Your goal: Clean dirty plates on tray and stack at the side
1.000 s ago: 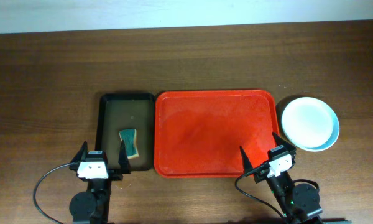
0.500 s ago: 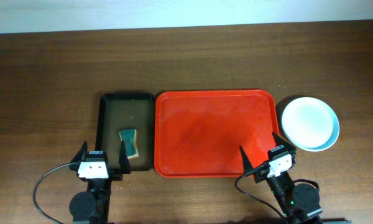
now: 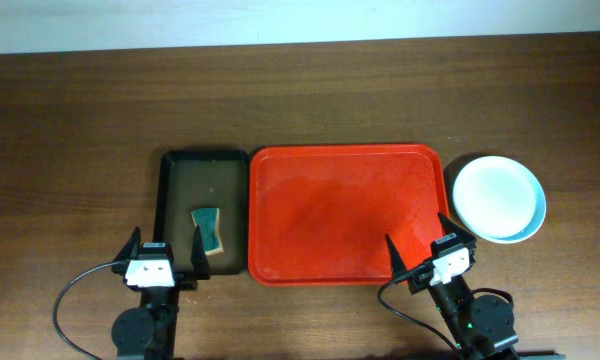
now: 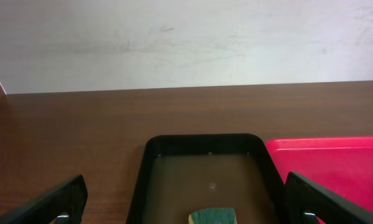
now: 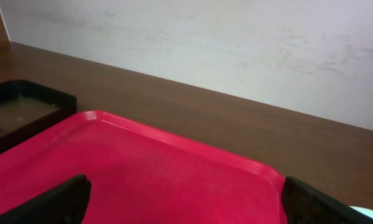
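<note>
Both arms sit folded low at the 6 o'clock edge of the bench (image 3: 80,120). The left pincer (image 3: 166,240) and the right pincer (image 3: 416,232) gape wide and hold nothing. The tray (image 3: 346,215) lies bare. The plates (image 3: 498,198) are stacked on the bench at its 3 o'clock side — how many, I cannot tell.

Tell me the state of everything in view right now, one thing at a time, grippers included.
red tray, empty, nothing on it.
plates, off the red tray, just past its right edge; top face shows no smear; count unclear from above.
dark tray, holds the sponge.
sponge, lying flat in the dark tray, not held.
left gripper, open, empty.
right gripper, open, empty.
</note>
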